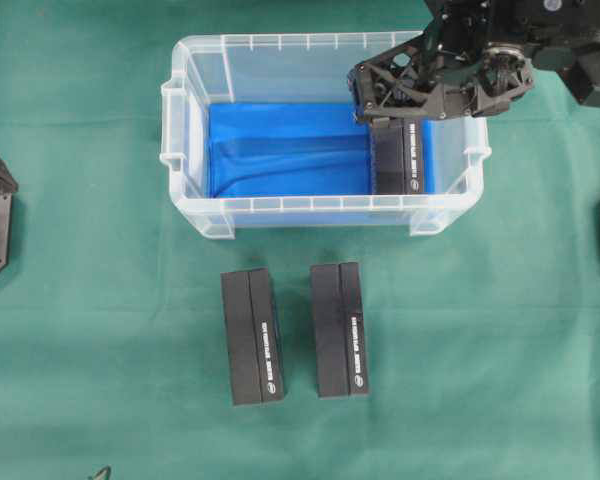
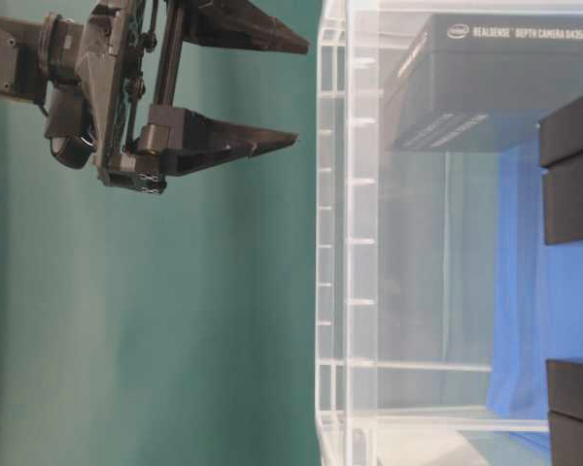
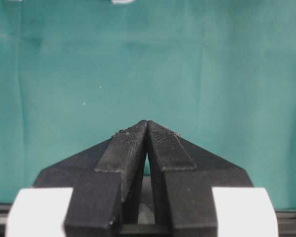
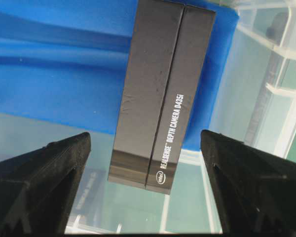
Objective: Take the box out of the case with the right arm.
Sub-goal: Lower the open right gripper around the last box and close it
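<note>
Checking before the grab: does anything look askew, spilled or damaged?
Nothing stands out. One box lies flat in the case at its right end, two boxes lie on the cloth outside, and the right gripper hangs open above the cased one.

Open room over the blue-lined left of the case (image 1: 183,110), hemmed by its walls, the box (image 1: 400,160) crowding the right wall.

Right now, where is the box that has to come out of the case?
In the overhead view the box lies at the right end of the case, on the blue sheet, under the open right hand.
</note>
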